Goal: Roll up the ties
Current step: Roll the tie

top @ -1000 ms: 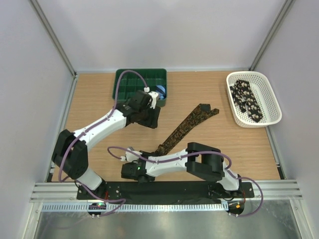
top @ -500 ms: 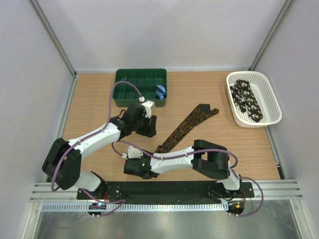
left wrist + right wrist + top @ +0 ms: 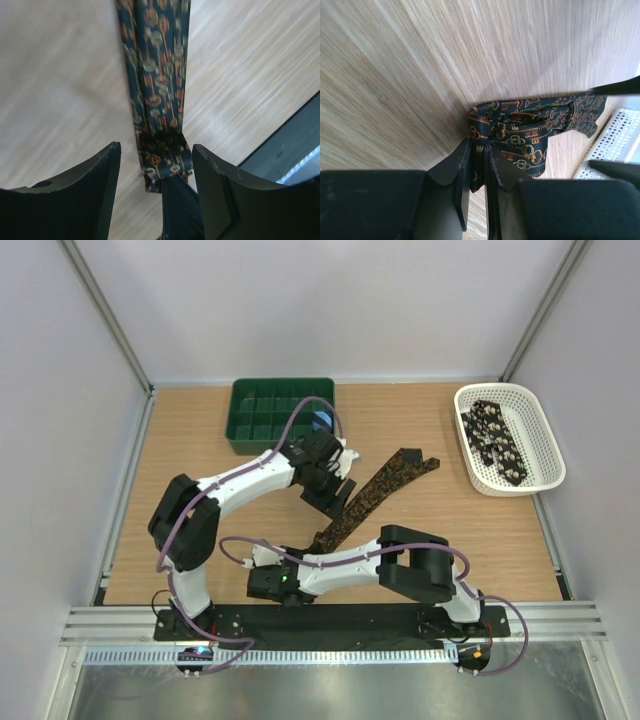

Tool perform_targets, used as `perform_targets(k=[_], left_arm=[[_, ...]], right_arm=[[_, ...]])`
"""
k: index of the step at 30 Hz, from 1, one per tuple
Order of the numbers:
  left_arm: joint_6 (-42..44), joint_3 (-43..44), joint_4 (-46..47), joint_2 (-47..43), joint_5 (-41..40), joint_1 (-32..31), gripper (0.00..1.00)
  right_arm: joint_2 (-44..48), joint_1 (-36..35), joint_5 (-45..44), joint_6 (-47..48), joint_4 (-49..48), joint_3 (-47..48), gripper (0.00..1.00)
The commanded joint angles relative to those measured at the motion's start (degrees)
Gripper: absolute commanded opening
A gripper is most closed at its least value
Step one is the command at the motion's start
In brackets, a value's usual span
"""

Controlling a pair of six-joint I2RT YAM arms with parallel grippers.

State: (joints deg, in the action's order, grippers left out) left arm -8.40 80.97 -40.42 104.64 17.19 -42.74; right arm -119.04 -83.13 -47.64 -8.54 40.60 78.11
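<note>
A dark brown tie [image 3: 385,480] with tan-orange speckles lies slanted across the wooden table, wide pointed end to the upper right. My right gripper [image 3: 479,145] is shut on its narrow near end, where the fabric [image 3: 530,125] bunches up just past the jaws. In the top view that gripper [image 3: 306,548] sits low at the tie's lower-left end. My left gripper [image 3: 155,150] hangs open over the same tie [image 3: 157,75], one finger on each side of the strip, nothing held. From above, it [image 3: 338,495] hovers near the tie's narrow end. A black tie with pale spots [image 3: 495,440] lies in the white basket.
The white basket [image 3: 545,445] stands at the right edge. At the back left is a green compartment tray [image 3: 265,410] with a small blue roll [image 3: 320,422] in its right corner. The black base rail [image 3: 350,620] runs along the near edge.
My left arm has swung right from beside the green tray to above the lower-left part of the brown tie. The right gripper has stayed at the tie's narrow end, shut on it.
</note>
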Motion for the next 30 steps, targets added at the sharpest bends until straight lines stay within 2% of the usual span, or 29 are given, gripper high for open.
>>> perform_targets(k=[1, 8, 15, 20, 22, 25, 30], left_arm=[[2.8, 2.5, -12.6, 1.9, 0.8, -2.0, 0.63], [0.2, 0.8, -13.7, 3.6, -3.7, -4.2, 0.63], [-1.2, -0.5, -7.6, 3.6, -0.4, -5.2, 0.63], [-0.2, 0.4, -7.7, 3.7, -0.1, -5.7, 0.64], [-0.2, -0.5, -6.3, 2.9, -0.3, -5.7, 0.66], [0.3, -0.4, -6.7, 3.4, 0.5, -5.7, 0.79], [0.3, 0.4, -7.9, 6.4, 0.3, -5.6, 0.72]], right_arm=[[0.0, -0.3, -1.9, 0.6, 0.0, 1.3, 0.2], [0.0, -0.3, -2.3, 0.8, -0.1, 0.6, 0.2], [0.1, -0.3, -1.9, 0.9, -0.5, 0.4, 0.2], [0.5, -0.3, -1.9, 0.9, -1.0, -0.2, 0.2], [0.7, -0.2, -1.9, 0.9, -1.0, -0.1, 0.2], [0.9, -0.3, -1.8, 1.2, -1.1, -0.2, 0.2], [0.0, -0.2, -2.1, 1.2, -0.7, -0.3, 0.2]])
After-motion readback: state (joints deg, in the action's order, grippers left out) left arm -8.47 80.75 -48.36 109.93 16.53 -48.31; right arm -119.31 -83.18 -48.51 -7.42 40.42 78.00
